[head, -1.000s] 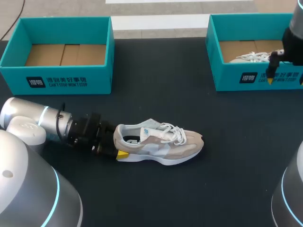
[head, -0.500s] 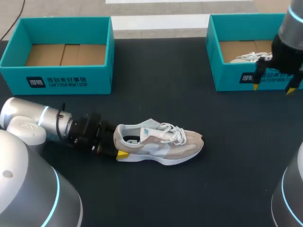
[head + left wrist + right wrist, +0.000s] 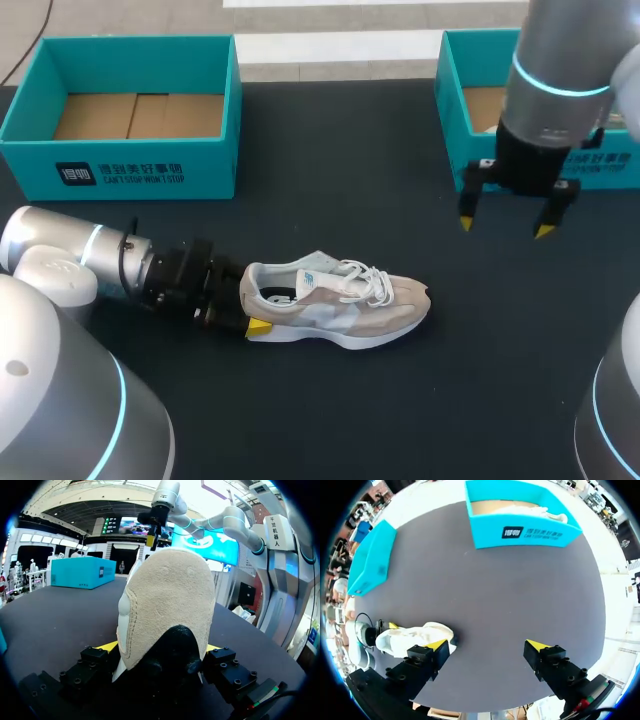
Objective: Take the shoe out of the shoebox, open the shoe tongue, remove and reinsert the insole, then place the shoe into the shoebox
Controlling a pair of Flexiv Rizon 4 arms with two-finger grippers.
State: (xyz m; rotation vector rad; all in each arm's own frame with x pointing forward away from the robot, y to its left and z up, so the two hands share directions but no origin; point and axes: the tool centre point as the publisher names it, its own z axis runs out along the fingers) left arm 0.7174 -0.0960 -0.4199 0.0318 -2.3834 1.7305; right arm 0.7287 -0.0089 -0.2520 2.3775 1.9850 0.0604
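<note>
My left gripper [image 3: 246, 311] clamps the shoe [image 3: 335, 305] by its heel, its length running from those fingers toward my wide-open, empty right gripper [image 3: 505, 227].

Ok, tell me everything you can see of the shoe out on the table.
The shoe is a low sneaker with beige suede-like panels, pale grey sides, white laces and a white sole, and its lining looks pale at the opening. It stands upright on its sole on the dark table, with its toe toward my right. The left gripper clamps its heel from both sides. Nothing else touches it.
</note>
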